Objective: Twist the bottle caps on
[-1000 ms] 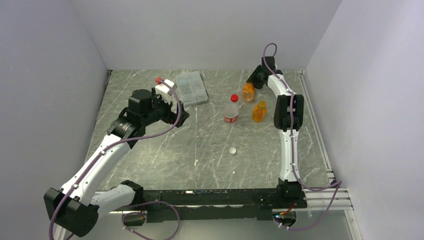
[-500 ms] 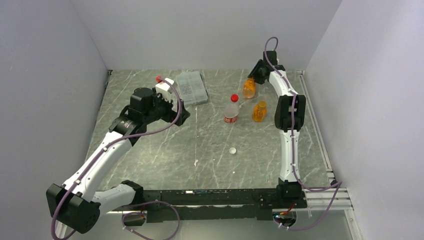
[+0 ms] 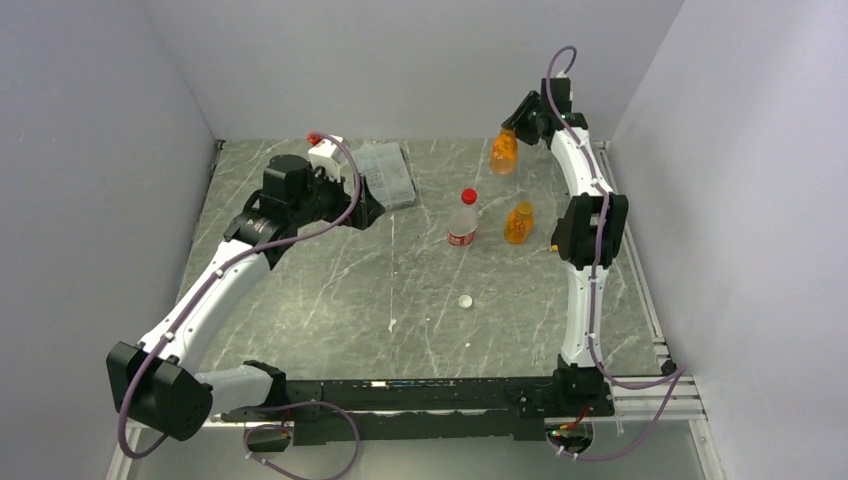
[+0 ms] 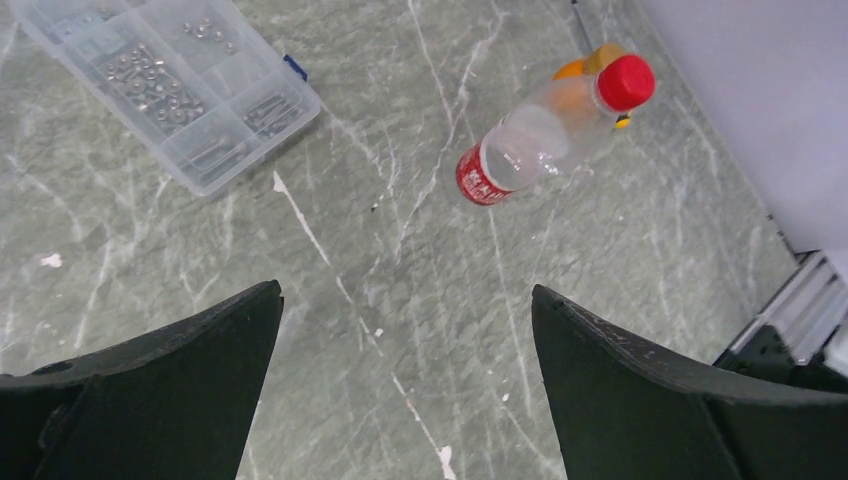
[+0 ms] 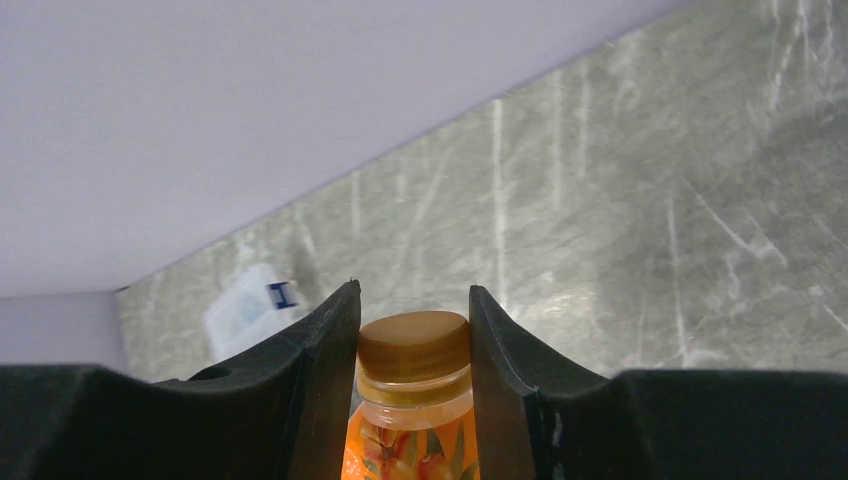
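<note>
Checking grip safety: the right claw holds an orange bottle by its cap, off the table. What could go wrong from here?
1. The right claw pinches the orange bottle only at its cap, so the bottle could swing or slip out and drop.
2. Setting it down beside the clear bottle and the other orange bottle, which stand close together, might topple one.
</note>
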You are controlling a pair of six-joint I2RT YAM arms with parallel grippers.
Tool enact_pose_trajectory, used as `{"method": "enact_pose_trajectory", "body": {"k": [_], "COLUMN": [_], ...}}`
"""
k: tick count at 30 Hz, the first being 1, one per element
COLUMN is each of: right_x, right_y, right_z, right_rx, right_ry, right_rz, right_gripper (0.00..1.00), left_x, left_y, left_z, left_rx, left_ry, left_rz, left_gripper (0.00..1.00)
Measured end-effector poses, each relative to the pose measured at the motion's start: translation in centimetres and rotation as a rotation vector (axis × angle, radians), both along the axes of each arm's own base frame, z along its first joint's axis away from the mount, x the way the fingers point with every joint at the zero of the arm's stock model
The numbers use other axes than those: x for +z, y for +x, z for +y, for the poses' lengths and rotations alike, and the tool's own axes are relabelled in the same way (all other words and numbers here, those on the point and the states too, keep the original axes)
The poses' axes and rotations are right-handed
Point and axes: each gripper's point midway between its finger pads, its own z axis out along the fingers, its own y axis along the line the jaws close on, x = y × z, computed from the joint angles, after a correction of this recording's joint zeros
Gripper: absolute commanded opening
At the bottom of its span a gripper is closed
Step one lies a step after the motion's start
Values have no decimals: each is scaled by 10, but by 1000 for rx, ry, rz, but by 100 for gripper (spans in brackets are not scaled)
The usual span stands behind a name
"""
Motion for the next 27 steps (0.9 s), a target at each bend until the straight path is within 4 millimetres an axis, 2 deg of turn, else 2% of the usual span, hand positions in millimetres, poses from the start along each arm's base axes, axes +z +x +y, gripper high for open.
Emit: {"method": "enact_pose_trajectory", "body": {"k": [7, 10, 13, 17, 20, 22, 25, 27], "right_x": [93, 133, 174, 227, 251, 259, 257, 252], "right_y": [-16, -29, -50, -92, -125, -149, -181, -195], "right_z": [21, 37, 65, 116, 161, 189, 224, 242], "right_rx": [33, 62, 113, 219, 312, 374, 454, 495], "right_ry": [63, 87, 112, 153, 180, 199, 218, 226], "right_rz": [-151, -220, -294, -390, -438, -456, -451, -439], "right_gripper": [17, 17, 18, 18, 18, 19, 19, 19], "left_x": [13, 24, 41, 67, 87, 96, 107, 114], "left_y": [24, 30, 32, 31, 30, 30, 27, 24], "left_z": [-13, -19, -25, -30, -32, -33, -36, -39], "left_rx": [-22, -49, -85, -128, -153, -168, -194, -215], "left_ry": [-119, -171, -215, -267, -302, -324, -373, -413], "left_rz": [36, 37, 15, -27, -64, -81, -89, -100], "left_gripper": [99, 99, 99, 99, 99, 99, 100, 99]}}
